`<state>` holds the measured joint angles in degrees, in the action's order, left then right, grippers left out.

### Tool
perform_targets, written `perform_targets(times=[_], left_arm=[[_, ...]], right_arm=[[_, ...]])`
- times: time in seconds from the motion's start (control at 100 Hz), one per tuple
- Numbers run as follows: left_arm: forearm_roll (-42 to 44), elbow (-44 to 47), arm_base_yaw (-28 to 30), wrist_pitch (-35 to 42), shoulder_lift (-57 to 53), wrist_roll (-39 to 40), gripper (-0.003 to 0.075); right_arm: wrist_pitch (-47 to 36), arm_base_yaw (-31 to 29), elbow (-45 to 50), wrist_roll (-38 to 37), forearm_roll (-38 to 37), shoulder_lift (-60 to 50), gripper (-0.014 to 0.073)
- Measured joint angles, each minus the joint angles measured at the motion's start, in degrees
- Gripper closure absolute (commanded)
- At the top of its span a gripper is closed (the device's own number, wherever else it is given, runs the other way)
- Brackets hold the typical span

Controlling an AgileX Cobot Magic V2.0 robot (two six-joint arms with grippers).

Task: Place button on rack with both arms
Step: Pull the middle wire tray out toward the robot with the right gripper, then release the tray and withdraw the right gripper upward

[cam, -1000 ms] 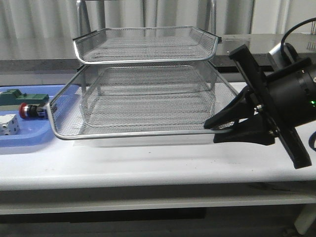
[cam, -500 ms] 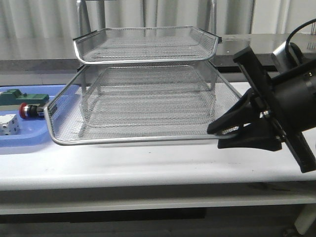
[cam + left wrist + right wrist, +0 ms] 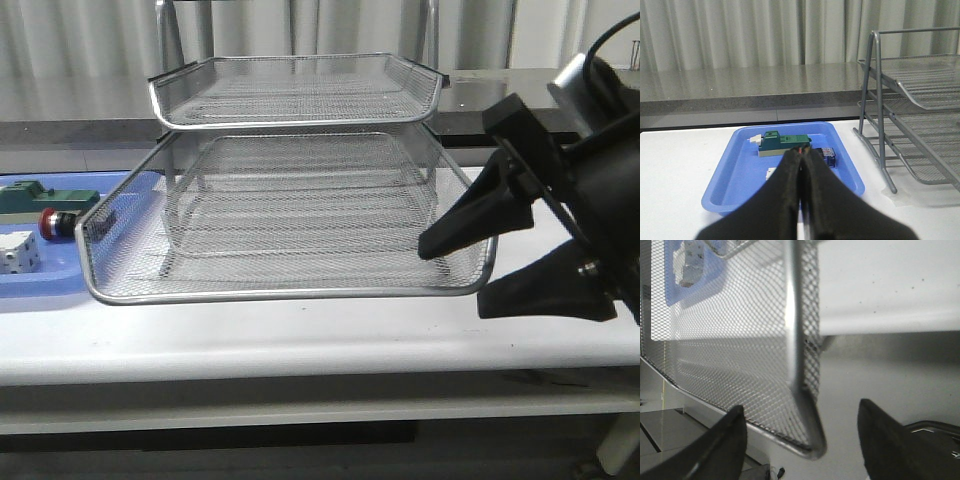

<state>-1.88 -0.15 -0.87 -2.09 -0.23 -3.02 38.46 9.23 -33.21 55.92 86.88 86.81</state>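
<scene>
The button [image 3: 55, 222] lies in the blue tray [image 3: 40, 285] at the left, red head to the left. In the left wrist view its black body [image 3: 827, 156] shows just beyond my left gripper [image 3: 801, 153], which is shut and empty above the blue tray [image 3: 735, 170]. The left gripper is out of the front view. The rack [image 3: 290, 90] stands mid-table with its bottom tray [image 3: 280, 293] slid out to the front. My right gripper [image 3: 455, 278] is open, its jaws on either side of that tray's front right corner [image 3: 792, 330].
A green block [image 3: 45, 197] and a white cube-like part [image 3: 18, 252] share the blue tray with the button. The rack's legs [image 3: 875, 100] stand right of the blue tray. The table's front edge [image 3: 300, 365] lies just before the slid-out tray.
The bottom tray has slid further out toward the front. My right gripper, shut on the tray's corner rim before, has opened and drawn back a little to the right.
</scene>
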Motion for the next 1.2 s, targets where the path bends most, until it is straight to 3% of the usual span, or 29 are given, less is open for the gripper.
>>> perform_targets(times=[0.25, 0.53, 1.0, 1.2], left_arm=[[0.00, 0.00, 0.00, 0.00, 0.00, 0.00, 0.0741], [0.00, 0.00, 0.00, 0.00, 0.00, 0.00, 0.0741], [0.00, 0.00, 0.00, 0.00, 0.00, 0.00, 0.0741], [0.00, 0.00, 0.00, 0.00, 0.00, 0.00, 0.0741]], right_arm=[[-0.91, 0.00, 0.09, -2.68, -5.57, -5.40, 0.0102], [-0.91, 0.00, 0.22, -12.10, -20.03, -10.55, 0.0104], [2.87, 0.00, -5.42, -39.54, -58.63, -26.08, 0.0104], [4.45, 0.00, -7.50, -47.31, -70.63, -34.58, 0.0104]])
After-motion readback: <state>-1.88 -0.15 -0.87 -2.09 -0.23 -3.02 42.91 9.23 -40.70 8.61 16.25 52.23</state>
